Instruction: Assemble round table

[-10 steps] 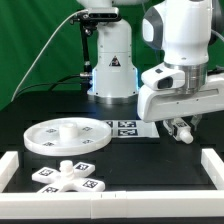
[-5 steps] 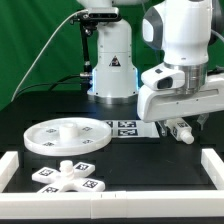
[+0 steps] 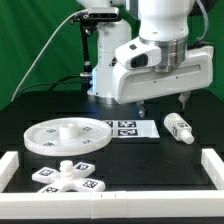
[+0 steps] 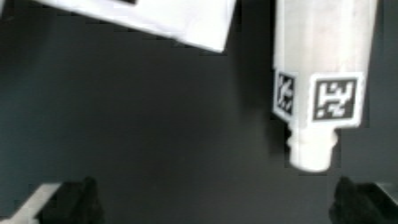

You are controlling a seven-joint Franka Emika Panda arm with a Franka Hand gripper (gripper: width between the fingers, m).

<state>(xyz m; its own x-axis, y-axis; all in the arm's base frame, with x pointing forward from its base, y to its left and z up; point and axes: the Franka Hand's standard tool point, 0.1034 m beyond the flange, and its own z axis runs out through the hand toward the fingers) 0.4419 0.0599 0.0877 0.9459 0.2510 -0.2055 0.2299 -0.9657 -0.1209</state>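
The large rimmed round disc (image 3: 62,135) lies flat on the black table at the exterior view's left. The four-armed cross base (image 3: 68,176) lies in front of it. The short cylindrical leg (image 3: 180,127) lies on its side at the exterior view's right, and it also shows in the wrist view (image 4: 317,80) with a tag on it. My gripper (image 3: 162,105) hangs above the table, up and to the left of the leg. In the wrist view my gripper (image 4: 224,205) is open and empty, and both dark fingertips (image 4: 71,200) stand wide apart.
The marker board (image 3: 125,127) lies flat between the disc and the leg, and its corner shows in the wrist view (image 4: 160,20). The white blocky border rail (image 3: 212,165) runs along the sides and front. The robot's base (image 3: 110,70) stands behind.
My hand has risen off the leg and swung toward the exterior view's left. The leg stays lying in the same spot. The disc and cross base have not moved.
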